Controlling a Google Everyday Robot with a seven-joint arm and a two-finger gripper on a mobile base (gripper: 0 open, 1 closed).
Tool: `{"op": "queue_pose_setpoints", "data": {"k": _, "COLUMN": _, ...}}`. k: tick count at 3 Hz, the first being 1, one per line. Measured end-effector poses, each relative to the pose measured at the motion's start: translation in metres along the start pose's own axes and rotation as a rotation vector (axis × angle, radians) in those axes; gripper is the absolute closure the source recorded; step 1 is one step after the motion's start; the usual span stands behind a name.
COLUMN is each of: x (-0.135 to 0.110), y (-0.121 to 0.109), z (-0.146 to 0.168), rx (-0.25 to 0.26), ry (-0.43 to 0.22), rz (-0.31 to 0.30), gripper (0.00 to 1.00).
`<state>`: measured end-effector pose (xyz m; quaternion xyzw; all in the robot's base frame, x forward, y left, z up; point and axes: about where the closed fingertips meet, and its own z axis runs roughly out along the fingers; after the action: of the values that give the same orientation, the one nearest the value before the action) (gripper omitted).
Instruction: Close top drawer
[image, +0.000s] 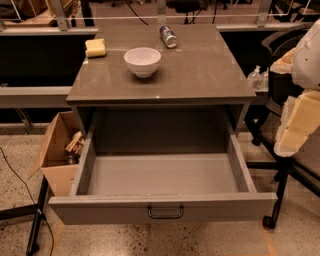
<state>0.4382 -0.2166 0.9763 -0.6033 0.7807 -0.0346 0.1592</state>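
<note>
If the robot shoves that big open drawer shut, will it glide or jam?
The top drawer looks empty, so it is probably light and should glide. It is wide and pulled far out, so a push away from its handle might skew it. The end effector hangs by its right side, apart from it.

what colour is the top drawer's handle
Black handle on the grey top drawer, camera view; gripper not in sight.

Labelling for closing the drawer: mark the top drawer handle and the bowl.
top drawer handle (165, 217): camera view, bottom of black loop.
bowl (142, 68): camera view, front of its wall.
tool: not in view; arm (306, 57) at right edge.
</note>
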Motion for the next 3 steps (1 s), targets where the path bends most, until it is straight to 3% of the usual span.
{"op": "queue_pose_setpoints", "data": {"k": 1, "x": 0.000, "y": 0.000, "z": 0.000, "rx": 0.000, "ry": 0.000, "rz": 0.000, "gripper": 0.00}}
{"op": "queue_pose_setpoints", "data": {"k": 2, "x": -0.001, "y": -0.001, "z": -0.002, "rx": 0.008, "ry": -0.002, "rz": -0.001, "gripper": 0.12}}
{"op": "queue_pose_setpoints", "data": {"k": 3, "x": 0.002, "y": 0.005, "z": 0.032, "rx": -0.031, "ry": -0.035, "rz": -0.021, "gripper": 0.37}}
